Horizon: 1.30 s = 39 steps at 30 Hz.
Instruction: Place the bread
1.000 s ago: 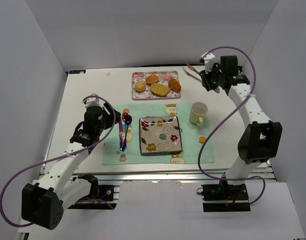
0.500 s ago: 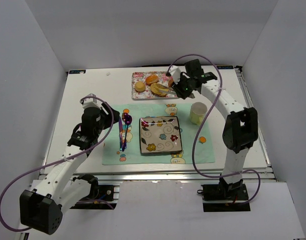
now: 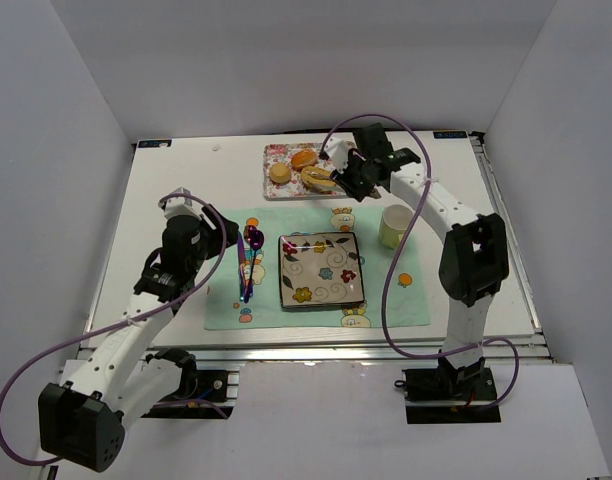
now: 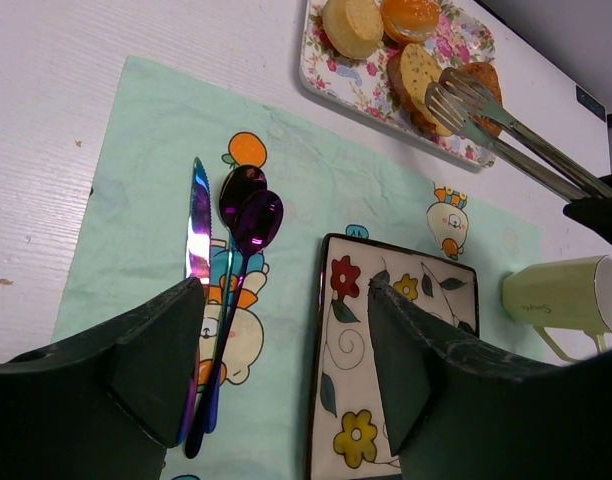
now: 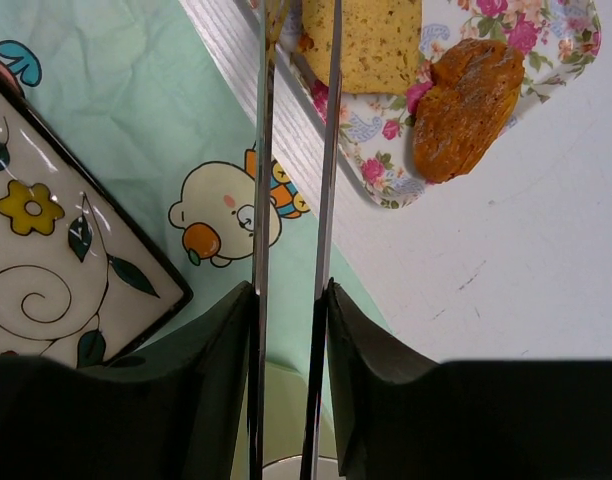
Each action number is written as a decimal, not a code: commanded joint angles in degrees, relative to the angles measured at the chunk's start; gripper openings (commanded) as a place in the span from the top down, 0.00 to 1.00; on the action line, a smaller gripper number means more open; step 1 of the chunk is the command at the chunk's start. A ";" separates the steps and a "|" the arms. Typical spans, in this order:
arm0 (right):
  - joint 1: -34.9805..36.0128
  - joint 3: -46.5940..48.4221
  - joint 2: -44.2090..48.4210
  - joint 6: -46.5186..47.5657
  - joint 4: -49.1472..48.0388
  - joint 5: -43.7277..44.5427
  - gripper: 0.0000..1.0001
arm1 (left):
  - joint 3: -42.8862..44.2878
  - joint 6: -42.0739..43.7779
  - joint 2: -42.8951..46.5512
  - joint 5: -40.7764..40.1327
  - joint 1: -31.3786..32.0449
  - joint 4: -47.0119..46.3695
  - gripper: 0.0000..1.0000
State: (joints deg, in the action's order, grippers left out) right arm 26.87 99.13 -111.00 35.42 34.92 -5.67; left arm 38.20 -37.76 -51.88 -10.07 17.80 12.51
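Several breads lie on a floral tray (image 3: pixel 269 183) at the back: a round bun (image 3: pixel 279 172), an orange bun (image 3: pixel 304 158) and a yellow oval slice (image 3: pixel 319 179). My right gripper (image 3: pixel 358 175) is shut on metal tongs (image 5: pixel 261 200). The tong arms stand apart and their tips (image 4: pixel 451 95) hover at the yellow slice (image 5: pixel 376 40), next to a brown bread (image 5: pixel 466 95). The tongs hold no bread. A flowered square plate (image 3: pixel 321 270) sits empty on the green placemat (image 3: pixel 381 295). My left gripper (image 4: pixel 286 370) is open and empty above the placemat, near the cutlery.
A pale green mug (image 3: pixel 395 226) stands right of the plate, just under my right wrist. A knife (image 4: pixel 198 230) and two purple spoons (image 4: pixel 248 215) lie on the placemat left of the plate. White walls enclose the table on three sides.
My right arm has swung left with the tongs, from the table's far right corner to the tray of breads. My left arm has barely moved.
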 commanded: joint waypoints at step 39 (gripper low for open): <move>2.48 -6.83 9.90 -2.37 -4.07 -1.00 0.96 | 0.56 -0.47 1.43 -0.48 -0.22 -0.38 0.24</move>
State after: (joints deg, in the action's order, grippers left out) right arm 29.06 93.51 -109.91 34.68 30.52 -1.89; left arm 37.89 -38.20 -51.18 -10.11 17.80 12.45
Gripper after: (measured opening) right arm 0.216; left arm 0.758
